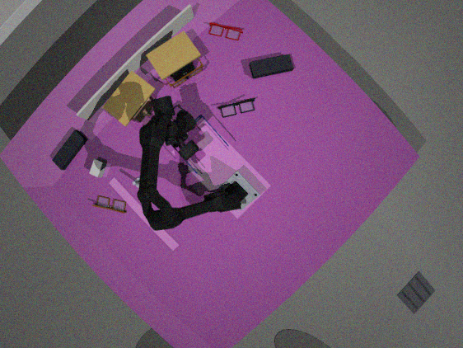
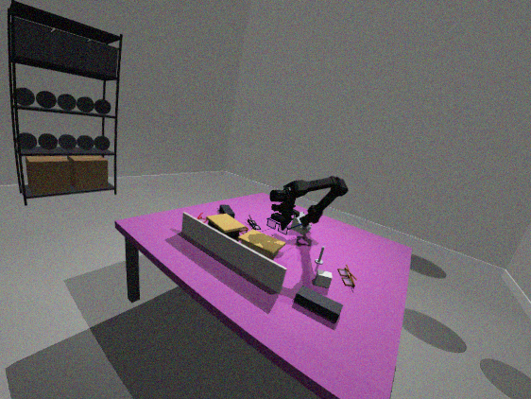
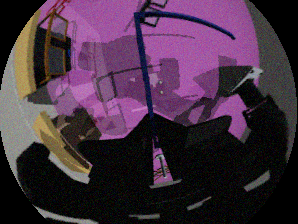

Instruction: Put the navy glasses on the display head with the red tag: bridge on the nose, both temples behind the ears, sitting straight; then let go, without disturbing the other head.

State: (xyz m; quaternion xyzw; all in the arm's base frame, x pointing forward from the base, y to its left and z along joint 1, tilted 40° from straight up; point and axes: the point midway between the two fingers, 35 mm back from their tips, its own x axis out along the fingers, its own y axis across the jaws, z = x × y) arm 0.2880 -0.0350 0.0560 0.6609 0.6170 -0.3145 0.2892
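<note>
The navy glasses (image 1: 214,131) (image 2: 279,228) (image 3: 144,60), left of centre in the top view, are pinched aloft by the hand (image 1: 180,138) (image 2: 283,227) (image 3: 150,116); being probably light and stiff with fragile temples, they are best gripped at the front bar.

The single black arm (image 1: 150,165) (image 2: 319,185) rises from its base, bends sharply at the elbow (image 1: 161,218) (image 2: 338,185), and reaches out above the table. In the exterior view the elbow stands high, the forearm runs almost level from it, and the wrist (image 1: 153,134) (image 2: 294,188) drops the tool (image 3: 150,116) low over the table. The tool's fingers are nearly together, closed on something thin.
</note>
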